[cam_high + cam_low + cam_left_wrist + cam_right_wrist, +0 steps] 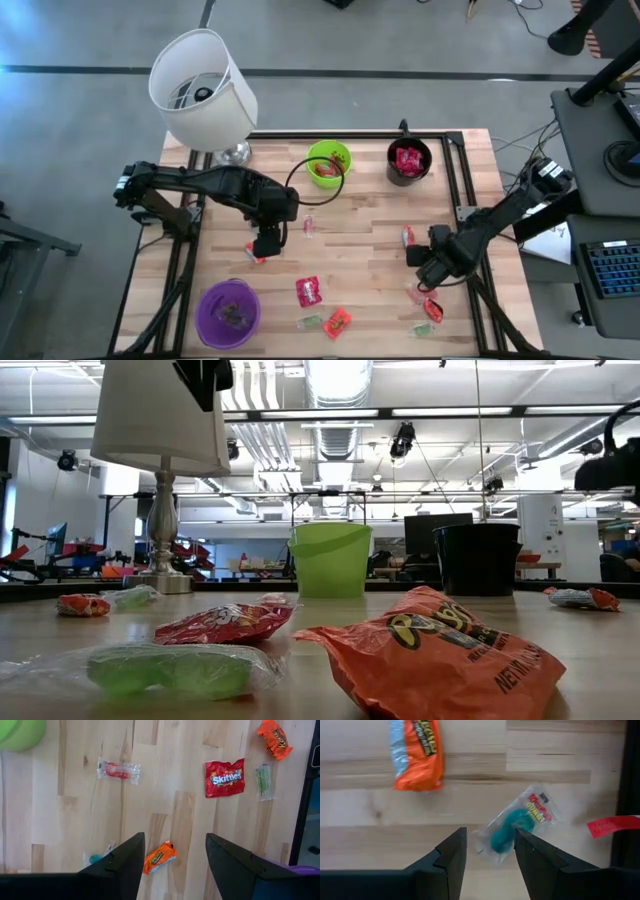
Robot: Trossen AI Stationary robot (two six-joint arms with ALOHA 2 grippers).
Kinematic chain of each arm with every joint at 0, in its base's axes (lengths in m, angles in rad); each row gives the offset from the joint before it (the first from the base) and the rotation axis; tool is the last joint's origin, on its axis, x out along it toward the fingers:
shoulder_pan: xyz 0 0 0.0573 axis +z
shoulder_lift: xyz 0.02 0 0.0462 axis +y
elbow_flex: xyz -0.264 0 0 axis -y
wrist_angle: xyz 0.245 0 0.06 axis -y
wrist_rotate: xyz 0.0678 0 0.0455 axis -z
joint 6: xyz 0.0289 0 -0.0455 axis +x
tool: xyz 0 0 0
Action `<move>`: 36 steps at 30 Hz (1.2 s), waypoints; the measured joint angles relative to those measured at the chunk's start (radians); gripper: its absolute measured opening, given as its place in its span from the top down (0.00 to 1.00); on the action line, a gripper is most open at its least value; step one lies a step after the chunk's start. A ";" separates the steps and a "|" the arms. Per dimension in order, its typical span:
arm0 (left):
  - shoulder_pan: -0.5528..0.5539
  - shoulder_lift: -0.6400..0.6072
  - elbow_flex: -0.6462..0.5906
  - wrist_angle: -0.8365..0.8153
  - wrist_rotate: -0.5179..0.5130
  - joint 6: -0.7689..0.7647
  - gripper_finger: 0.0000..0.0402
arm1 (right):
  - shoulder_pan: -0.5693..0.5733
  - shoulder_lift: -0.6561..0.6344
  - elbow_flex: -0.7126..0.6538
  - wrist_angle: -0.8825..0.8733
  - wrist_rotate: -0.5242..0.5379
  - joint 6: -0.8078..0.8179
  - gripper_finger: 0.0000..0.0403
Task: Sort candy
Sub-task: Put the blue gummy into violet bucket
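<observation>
Candy lies scattered on the wooden table (pixel 360 215). My left gripper (pixel 175 855) hangs open above a small orange packet (pixel 159 857), which shows in the gap between its fingers. Farther off lie a red Skittles packet (pixel 224 777), a clear-wrapped red sweet (pixel 118 770), a green sweet (pixel 263 781) and another orange packet (pixel 274 739). My right gripper (pixel 490 852) is open near the table's right front (pixel 432 275), pointing down. A teal sweet in a clear wrapper (pixel 512 827) lies just beyond its fingertips, and an orange packet (pixel 417 752) lies farther away.
A green cup (pixel 328 163) and a black cup (pixel 408 162) with red candy stand at the far edge. A purple cup (pixel 228 312) stands at the near left. A white-shaded lamp (pixel 205 90) rises at the far left corner. Black frame rails (pixel 455 175) border the table.
</observation>
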 joint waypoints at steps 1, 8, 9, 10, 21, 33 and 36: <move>0.000 0.000 0.000 0.000 0.000 0.003 0.52 | 0.000 0.014 0.000 0.001 -0.001 0.003 0.62; -0.001 0.000 0.000 -0.003 0.003 0.008 0.52 | 0.000 0.091 0.000 0.005 -0.084 0.011 0.62; -0.001 0.000 0.000 -0.004 0.003 0.008 0.52 | 0.000 0.099 0.000 0.005 -0.093 0.013 0.61; -0.001 0.000 0.000 -0.005 0.003 0.008 0.52 | 0.000 0.107 0.000 0.005 -0.097 0.014 0.61; -0.001 0.000 0.000 -0.008 0.009 0.007 0.52 | 0.000 0.161 -0.058 0.063 -0.097 0.012 0.65; -0.014 0.000 0.000 -0.023 0.029 0.007 0.52 | 0.000 0.183 -0.100 0.080 -0.099 0.002 0.94; -0.016 0.000 0.000 -0.030 0.029 0.007 0.52 | 0.000 0.183 -0.097 0.080 -0.100 -0.006 0.96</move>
